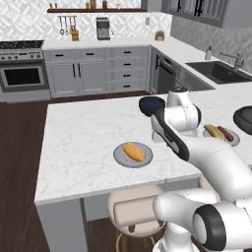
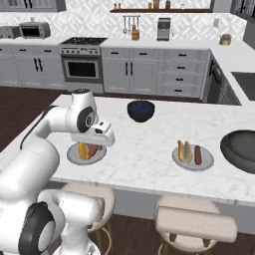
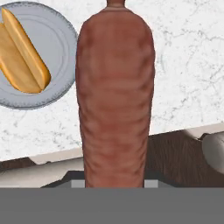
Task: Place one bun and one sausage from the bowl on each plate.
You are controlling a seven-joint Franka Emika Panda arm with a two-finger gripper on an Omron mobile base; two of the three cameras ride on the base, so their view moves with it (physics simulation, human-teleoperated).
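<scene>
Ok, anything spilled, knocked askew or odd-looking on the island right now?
Nothing stands out. One plate holds a bun and a sausage; the other plate holds a bun, with another sausage held by the fingers.

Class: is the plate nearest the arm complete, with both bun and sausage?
Not yet: the plate holds only a bun; the sausage hangs beside it.

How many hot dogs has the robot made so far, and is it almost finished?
One is done: the far plate already has a bun and a sausage. The near plate has just its bun. The hand is holding the second sausage, with that plate off to one side. All that is left is to lay it beside that bun, so it looks nearly finished.
</scene>
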